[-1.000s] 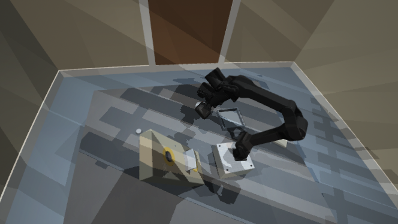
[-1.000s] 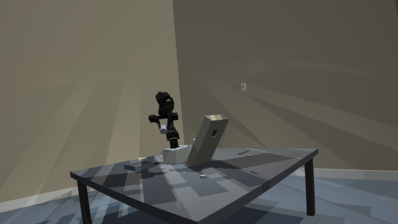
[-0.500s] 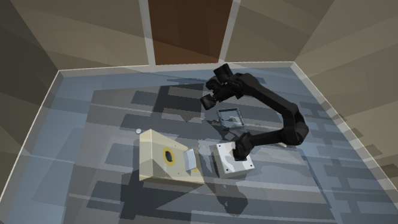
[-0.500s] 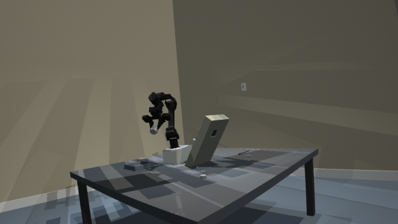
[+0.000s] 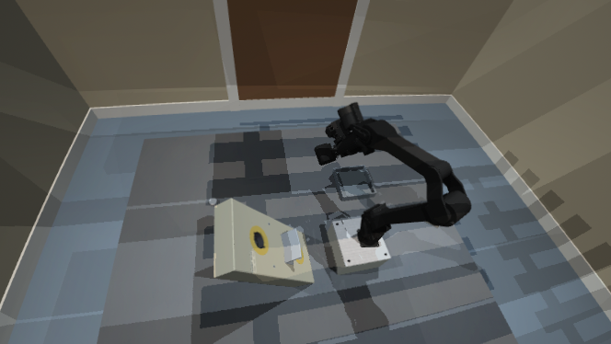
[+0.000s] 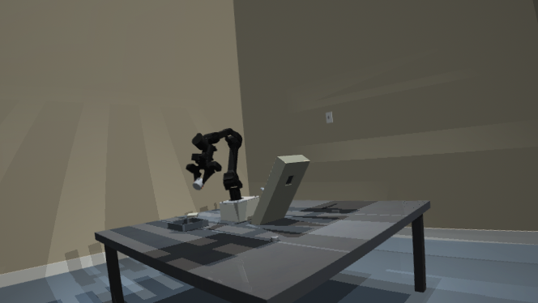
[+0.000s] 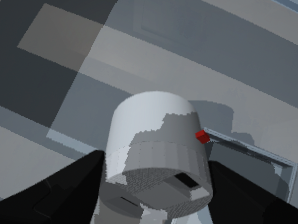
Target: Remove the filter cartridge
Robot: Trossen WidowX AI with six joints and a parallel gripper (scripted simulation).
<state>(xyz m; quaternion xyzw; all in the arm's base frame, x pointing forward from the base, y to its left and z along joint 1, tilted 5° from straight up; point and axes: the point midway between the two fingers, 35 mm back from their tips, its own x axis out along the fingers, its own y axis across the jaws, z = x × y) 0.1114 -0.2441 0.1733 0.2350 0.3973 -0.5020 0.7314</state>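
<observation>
My gripper (image 6: 199,180) (image 7: 154,165) is shut on the white round cartridge (image 6: 198,185) (image 7: 152,117), one finger on each side. The cartridge is tilted and held high above the table, outside the panel. A red tab (image 7: 202,136) stands out from its side, and a dark slot (image 7: 187,180) shows on its near face. In the top view the arm hides the cartridge. The tray (image 5: 359,196) (image 6: 194,227) (image 7: 250,146) lies below the gripper, to the right behind the cartridge in the wrist view. The leaning beige panel (image 5: 281,271) (image 6: 271,202) has a dark, empty-looking hole (image 5: 259,240) inside a yellow ring.
The arm's white base box (image 5: 351,244) (image 6: 231,212) stands between panel and tray in the exterior view. A pale flap (image 5: 292,246) sticks out from the panel's face. A small round knob (image 5: 213,201) (image 6: 275,238) lies behind the panel. A pale block (image 6: 192,214) lies beyond the tray.
</observation>
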